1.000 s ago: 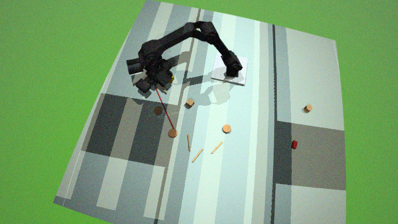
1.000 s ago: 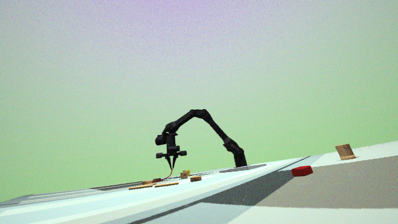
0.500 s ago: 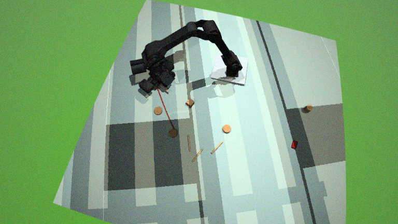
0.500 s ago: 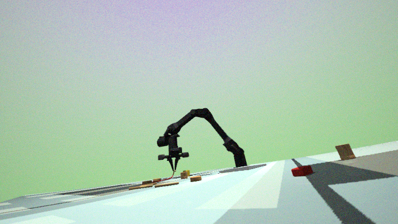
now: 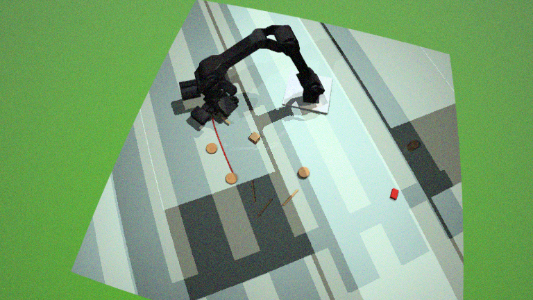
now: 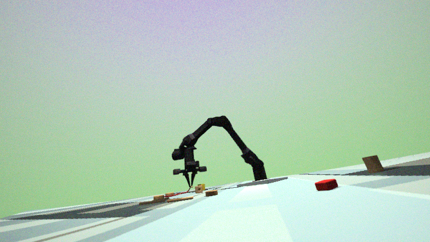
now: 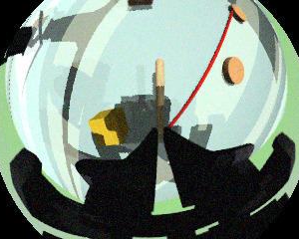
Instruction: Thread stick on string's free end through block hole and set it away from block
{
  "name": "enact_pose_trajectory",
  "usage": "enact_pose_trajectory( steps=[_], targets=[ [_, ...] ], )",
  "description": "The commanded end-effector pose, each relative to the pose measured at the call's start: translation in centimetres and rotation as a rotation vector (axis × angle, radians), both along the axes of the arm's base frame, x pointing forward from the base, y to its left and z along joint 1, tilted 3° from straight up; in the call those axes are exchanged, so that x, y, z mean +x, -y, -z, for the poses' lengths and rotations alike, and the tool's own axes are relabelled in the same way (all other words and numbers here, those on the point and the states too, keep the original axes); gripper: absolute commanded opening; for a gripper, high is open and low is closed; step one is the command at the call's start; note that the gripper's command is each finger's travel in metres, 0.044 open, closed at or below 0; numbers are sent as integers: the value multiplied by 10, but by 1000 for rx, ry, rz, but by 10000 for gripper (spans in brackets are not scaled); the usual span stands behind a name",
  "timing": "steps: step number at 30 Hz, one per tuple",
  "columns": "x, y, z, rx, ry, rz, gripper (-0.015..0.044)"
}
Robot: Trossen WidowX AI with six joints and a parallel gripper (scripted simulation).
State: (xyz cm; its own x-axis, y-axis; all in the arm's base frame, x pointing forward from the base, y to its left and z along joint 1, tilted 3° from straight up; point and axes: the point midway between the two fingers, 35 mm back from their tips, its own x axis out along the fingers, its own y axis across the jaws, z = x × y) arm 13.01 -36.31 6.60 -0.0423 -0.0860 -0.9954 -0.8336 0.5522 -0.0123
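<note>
Round wooden discs on the table [image 5: 412, 72]: four. They are the string's button [image 5: 231, 178], a plain disc [image 5: 211, 147], another plain disc [image 5: 303, 172] and a dark disc [image 5: 413, 145], its shade hard to judge. Loose sticks: three — the dark stick [image 5: 253, 191], the reddish stick [image 5: 265, 207], the pale stick [image 5: 290, 197]. Stringed stick [image 7: 160, 90]: one. Wooden block [image 5: 254, 137]: one. Yellow block [image 7: 108, 126]: one. Red block [image 5: 394, 194]: one.

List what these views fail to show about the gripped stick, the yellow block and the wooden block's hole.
- Top view: the arm's wrist covers the yellow block entirely, and most of the stick.
- Exterior view: the wooden block is too small to show its hole clearly; the gripper hides how the stick is pinched.
- Wrist view: the wooden block is mostly out of view, and its hole with it; the fingers cover the stick's rear end.
</note>
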Motion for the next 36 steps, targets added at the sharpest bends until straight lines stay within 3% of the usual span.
enact_pose_trajectory(
  steps=[1, 36],
  targets=[
    [-3, -6, 6, 5, -5, -5, 0],
    [3, -27, 15, 7, -5, -6, 0]
  ],
)
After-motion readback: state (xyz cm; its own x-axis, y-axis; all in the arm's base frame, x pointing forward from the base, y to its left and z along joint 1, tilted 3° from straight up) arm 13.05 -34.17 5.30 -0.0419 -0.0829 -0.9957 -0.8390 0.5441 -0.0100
